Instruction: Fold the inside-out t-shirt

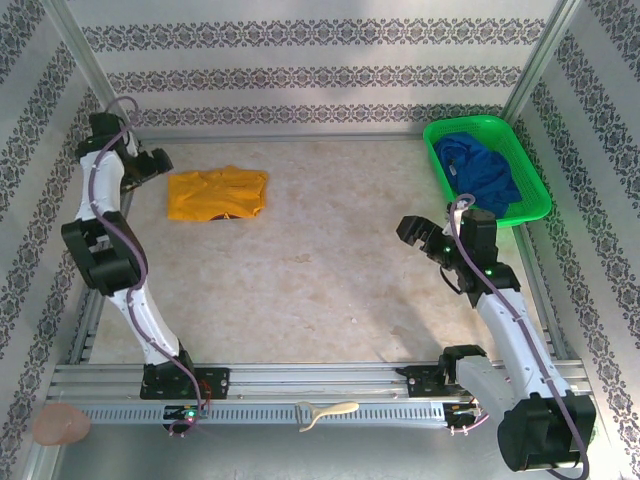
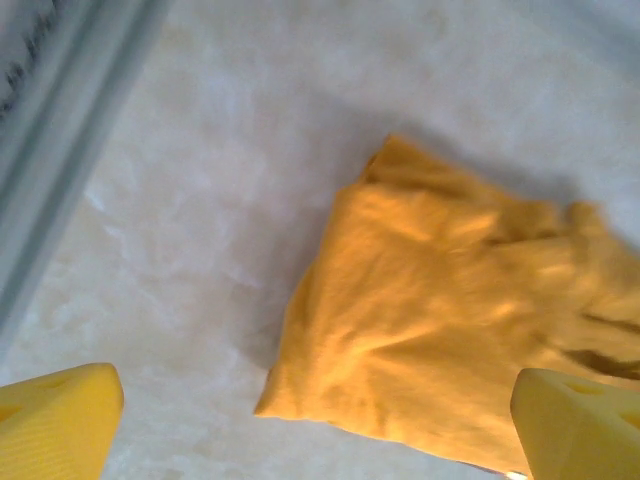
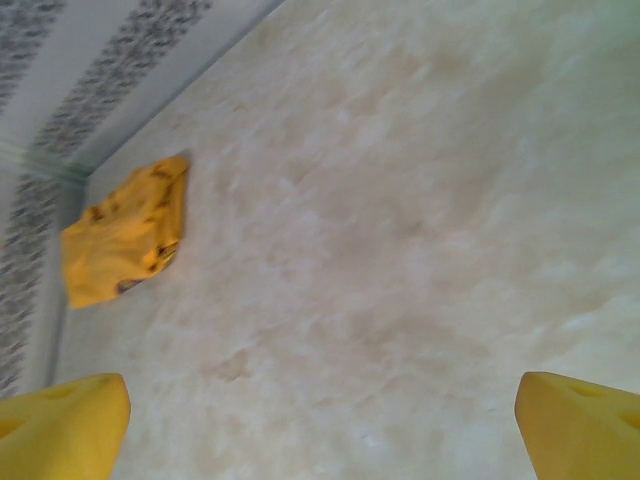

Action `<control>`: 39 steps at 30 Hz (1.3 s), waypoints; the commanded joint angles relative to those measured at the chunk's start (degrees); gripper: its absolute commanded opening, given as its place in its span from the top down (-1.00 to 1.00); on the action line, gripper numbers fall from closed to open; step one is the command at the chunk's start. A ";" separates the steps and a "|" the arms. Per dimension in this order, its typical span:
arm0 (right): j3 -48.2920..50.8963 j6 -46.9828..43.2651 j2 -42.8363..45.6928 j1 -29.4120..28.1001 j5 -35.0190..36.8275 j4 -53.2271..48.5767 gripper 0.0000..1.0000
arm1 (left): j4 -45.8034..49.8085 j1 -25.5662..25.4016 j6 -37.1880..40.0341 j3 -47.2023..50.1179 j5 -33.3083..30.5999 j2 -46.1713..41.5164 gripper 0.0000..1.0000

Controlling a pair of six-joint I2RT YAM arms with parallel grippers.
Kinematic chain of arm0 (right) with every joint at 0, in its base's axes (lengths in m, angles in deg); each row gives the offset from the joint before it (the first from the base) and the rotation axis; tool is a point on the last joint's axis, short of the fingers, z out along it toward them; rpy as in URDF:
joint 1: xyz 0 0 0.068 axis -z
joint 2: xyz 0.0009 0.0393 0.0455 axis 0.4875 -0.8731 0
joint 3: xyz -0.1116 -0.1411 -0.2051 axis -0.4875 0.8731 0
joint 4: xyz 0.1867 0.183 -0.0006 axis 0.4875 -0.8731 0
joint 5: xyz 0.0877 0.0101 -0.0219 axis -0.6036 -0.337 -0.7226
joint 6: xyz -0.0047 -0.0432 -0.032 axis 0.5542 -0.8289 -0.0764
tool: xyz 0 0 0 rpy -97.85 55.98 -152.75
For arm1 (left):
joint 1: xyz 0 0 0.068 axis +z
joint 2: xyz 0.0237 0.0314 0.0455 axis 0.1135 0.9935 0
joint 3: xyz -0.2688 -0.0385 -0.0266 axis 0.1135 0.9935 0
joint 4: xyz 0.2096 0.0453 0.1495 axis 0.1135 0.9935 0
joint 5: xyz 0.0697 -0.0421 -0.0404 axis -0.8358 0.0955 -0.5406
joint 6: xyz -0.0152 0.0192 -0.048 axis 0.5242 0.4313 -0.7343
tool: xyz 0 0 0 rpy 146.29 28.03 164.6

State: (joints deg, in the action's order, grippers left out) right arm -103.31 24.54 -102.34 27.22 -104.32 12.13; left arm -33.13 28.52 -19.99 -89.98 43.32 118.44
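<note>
At mid-right of the worktop, you see the right end effector spread wide and empty above bare surface. Farther back at the left, the left end effector is equally wide and empty. It sits just beside the inside-out t-shirt, which lies in a compact wrinkled rectangle at the far left. At the far right, a green basket holds a dark blue garment.

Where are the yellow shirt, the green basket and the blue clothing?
yellow t-shirt (image 1: 217, 193): overhead view, middle of the cloth.
green basket (image 1: 528, 170): overhead view, its right wall.
blue garment (image 1: 482, 172): overhead view, middle of the heap.
</note>
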 commanded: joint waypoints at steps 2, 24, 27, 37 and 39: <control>-2.57 -5.74 -1.20 0.70 16.90 -1.32 -0.97 | -10.44 -3.30 -4.19 10.95 2.74 -15.08 -0.99; 11.32 -25.87 -19.49 -3.66 39.18 39.12 -0.97 | -77.19 -24.57 1.14 85.71 -27.32 -47.06 -0.99; 13.15 -28.71 -22.97 -3.88 37.48 46.66 -0.97 | -85.84 -26.23 4.73 86.78 -27.70 -40.39 -0.99; 20.33 -33.04 -33.31 -1.47 30.96 74.29 -0.97 | -103.65 -25.72 12.62 89.46 -21.98 -29.01 -0.99; 22.30 -34.43 -36.94 -2.07 29.99 81.88 -0.97 | -107.01 -25.70 12.67 90.28 -21.37 -26.97 -0.99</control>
State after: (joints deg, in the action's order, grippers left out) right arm -84.25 -7.30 -135.21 25.29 -71.73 79.14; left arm -130.11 2.51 -10.41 -1.04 19.78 89.26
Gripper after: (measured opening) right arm 0.984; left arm 0.993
